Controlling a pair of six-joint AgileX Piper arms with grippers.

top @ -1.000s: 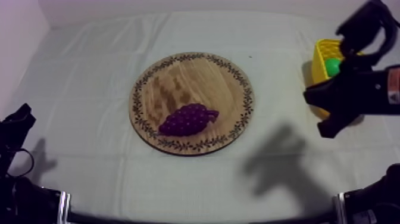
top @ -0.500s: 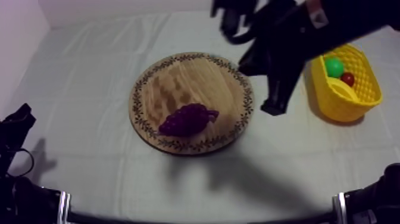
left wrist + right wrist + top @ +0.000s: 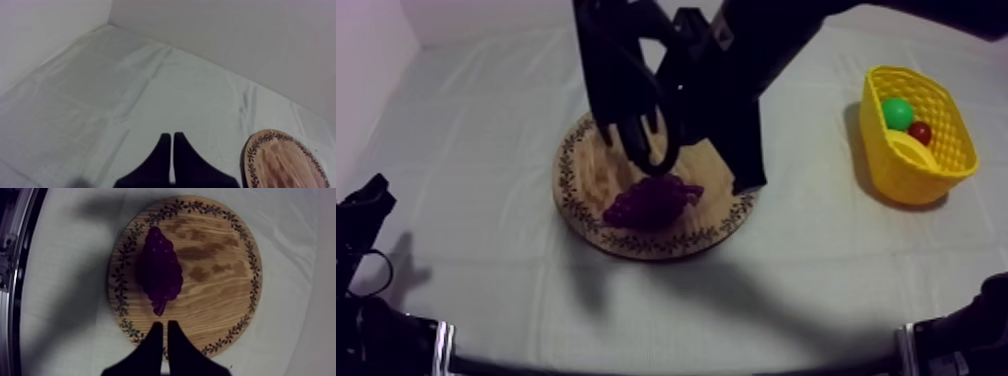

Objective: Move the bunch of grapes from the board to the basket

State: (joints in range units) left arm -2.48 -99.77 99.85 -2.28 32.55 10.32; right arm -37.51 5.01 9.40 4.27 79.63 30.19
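Note:
The purple bunch of grapes (image 3: 651, 201) lies on the round wooden board (image 3: 586, 190), toward its front. My right arm reaches in from the upper right and hangs over the board. My right gripper (image 3: 746, 183) is shut, above the board and just past the grapes' stem. In the right wrist view the shut fingers (image 3: 162, 330) form a narrow wedge just short of the grapes (image 3: 160, 270) on the board (image 3: 220, 273). My left gripper (image 3: 361, 215) rests low at the left, shut (image 3: 172, 142), with the board's edge (image 3: 285, 160) nearby.
The yellow basket (image 3: 911, 185) stands at the right of the table. It holds a green fruit (image 3: 896, 112), a small red fruit (image 3: 920, 131) and a pale yellow piece (image 3: 906, 150). The arm's shadow falls on the cloth in front of the board.
My right arm has swung left from beside the basket to over the board. The grapes and the left arm have not moved.

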